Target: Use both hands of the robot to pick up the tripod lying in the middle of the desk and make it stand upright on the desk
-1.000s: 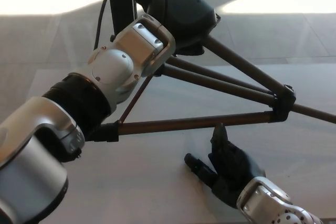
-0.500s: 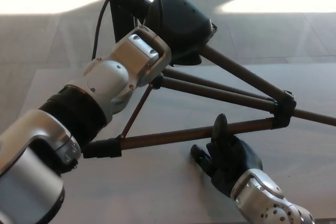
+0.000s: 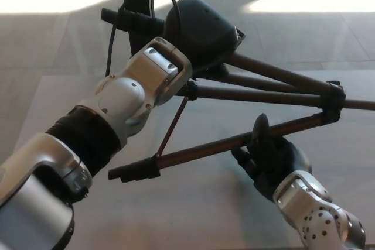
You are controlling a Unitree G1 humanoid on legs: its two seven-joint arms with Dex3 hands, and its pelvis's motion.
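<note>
Black and long, the tripod (image 3: 246,86) is lifted above the grey table (image 3: 193,215), its legs pointing right. The left hand (image 3: 202,24) is up at the tripod's top; I cannot tell how its fingers sit. The right hand (image 3: 270,157) has its fingers mostly open at the lowest leg.

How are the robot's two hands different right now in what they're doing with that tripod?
The left hand sits high at the tripod head, bulky and covering its top; the right hand is low, under a single lower leg. The left hand's fingers are hidden from view; the right hand's fingers are visibly mostly open at the leg. Both are black and touch the tripod.
</note>
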